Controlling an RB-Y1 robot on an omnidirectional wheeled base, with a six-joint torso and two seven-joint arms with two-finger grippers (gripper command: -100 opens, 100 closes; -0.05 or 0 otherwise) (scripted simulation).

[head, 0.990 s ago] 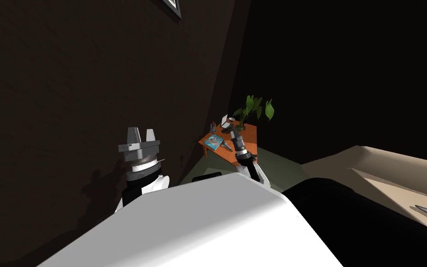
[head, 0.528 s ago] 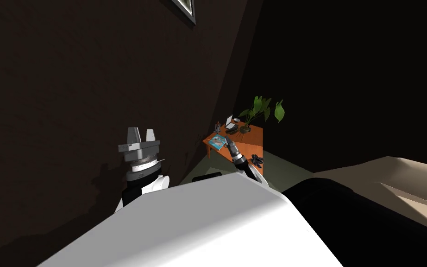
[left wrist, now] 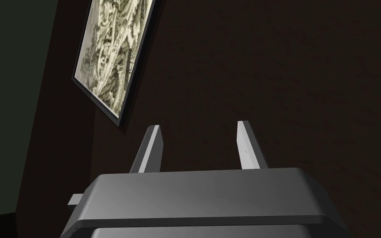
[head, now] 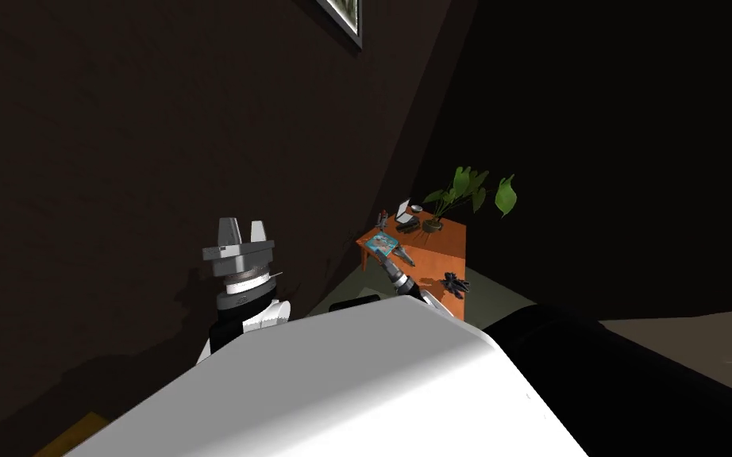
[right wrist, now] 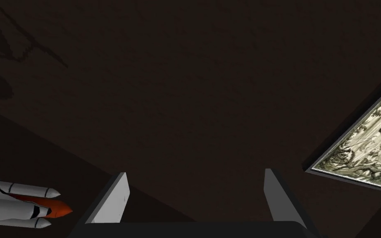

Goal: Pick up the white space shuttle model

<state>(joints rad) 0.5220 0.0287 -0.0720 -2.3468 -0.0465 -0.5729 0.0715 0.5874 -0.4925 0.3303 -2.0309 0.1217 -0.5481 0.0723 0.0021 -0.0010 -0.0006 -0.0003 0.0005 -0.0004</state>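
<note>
The white space shuttle model (right wrist: pixel 16 204), with white boosters and an orange tank, lies just outside one finger of my right gripper (right wrist: pixel 194 194), not between the fingers. That gripper is open and holds nothing. In the head view the shuttle model (head: pixel 383 216) is a tiny shape at the far left corner of the orange table (head: pixel 436 246). My right gripper (head: pixel 402 255) reaches over the table's near left side. My left gripper (head: pixel 237 230) is raised beside my chest, and its open fingers (left wrist: pixel 249 144) are bare.
On the orange table are a blue book (head: pixel 380 242), a potted green plant (head: pixel 468 194), an open laptop (head: pixel 402 210) and a small black object (head: pixel 456 282). A dark wall with a framed picture (head: pixel 340 16) runs close along the table's left.
My view has turned, so the table has slid right and the beige furniture has partly left the picture. My right gripper sits lower, nearer the table's near edge. The left arm is unchanged.
</note>
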